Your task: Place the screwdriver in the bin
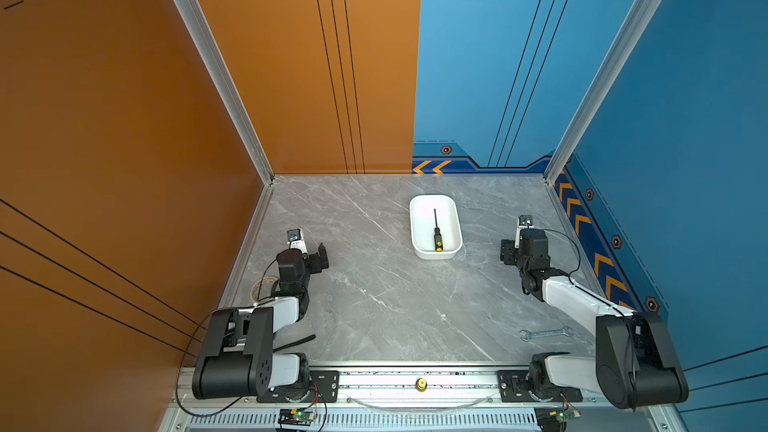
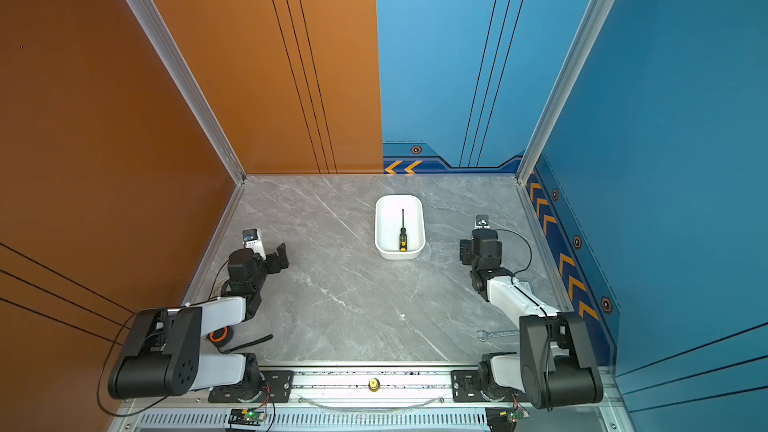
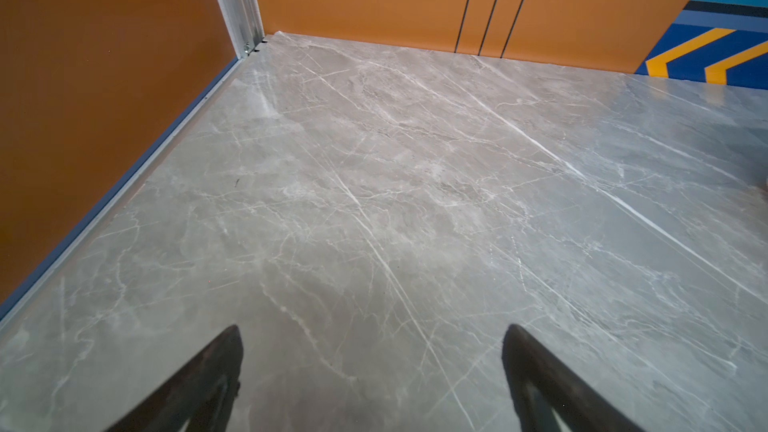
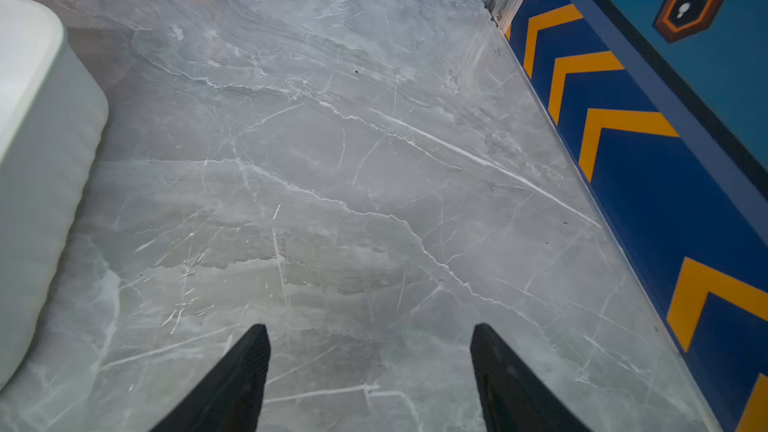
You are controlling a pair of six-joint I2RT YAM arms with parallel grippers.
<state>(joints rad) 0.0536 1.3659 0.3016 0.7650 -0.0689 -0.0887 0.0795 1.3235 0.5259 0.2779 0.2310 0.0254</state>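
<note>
Closest in the wrist views, the left gripper (image 3: 374,328) and right gripper (image 4: 370,326) show jaws spread wide, gripping nothing, over bare surface (image 1: 374,292). Left sits at 9 o'clock, right at 3 o'clock, with open marble between them. Near 12 o'clock the bin (image 1: 451,222) stands clear of the back wall, and the screwdriver (image 1: 437,236) lies inside it, tip to 12, yellow cap to 6. At 4 o'clock a wrench (image 1: 546,333) lies near the front edge; in a top view the right arm (image 2: 511,297) covers one end of it. Only the bin's side wall, cut off, shows in the right wrist view.
</note>
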